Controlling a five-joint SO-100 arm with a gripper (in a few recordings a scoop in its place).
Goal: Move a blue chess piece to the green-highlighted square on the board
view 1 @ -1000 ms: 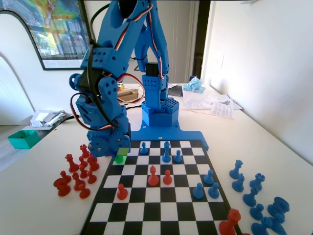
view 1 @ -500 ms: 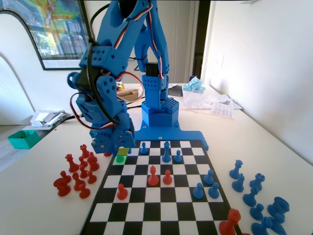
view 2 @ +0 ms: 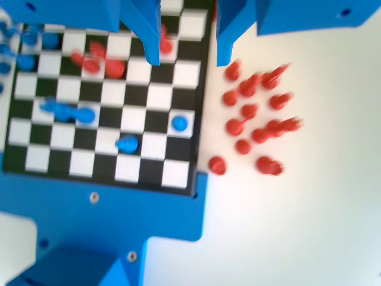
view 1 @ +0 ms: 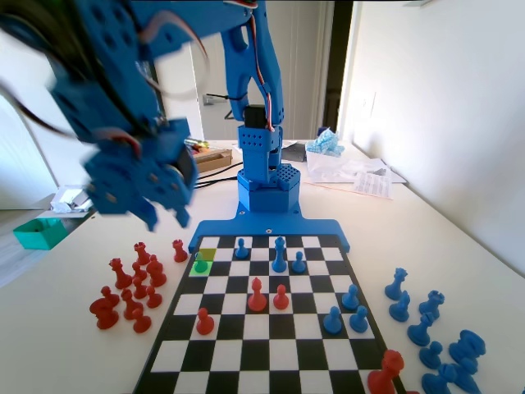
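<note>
The blue chess piece point(view 1: 200, 263), a small pawn, stands on the green-highlighted square point(view 1: 199, 268) at the left edge of the board point(view 1: 256, 327), second row from the arm. In the wrist view this pawn point(view 2: 179, 123) sits in the rightmost column of the board point(view 2: 140, 71). My gripper point(view 1: 166, 222) hangs blurred above the table, up and to the left of the pawn and well clear of it. Seen from the wrist, the gripper point(view 2: 187, 56) is partly open and its jaws stand a little apart with nothing between them.
A dull yellowish square point(view 1: 207, 254) lies just behind the green one. Red pieces point(view 1: 131, 287) crowd the table left of the board, and blue pieces point(view 1: 431, 328) lie to its right. More blue pieces point(view 1: 280, 254) and red pawns point(view 1: 257, 297) stand on the board.
The gripper has risen from the green square and swung up and left, off the board. The blue pawn stays standing on the green square.
</note>
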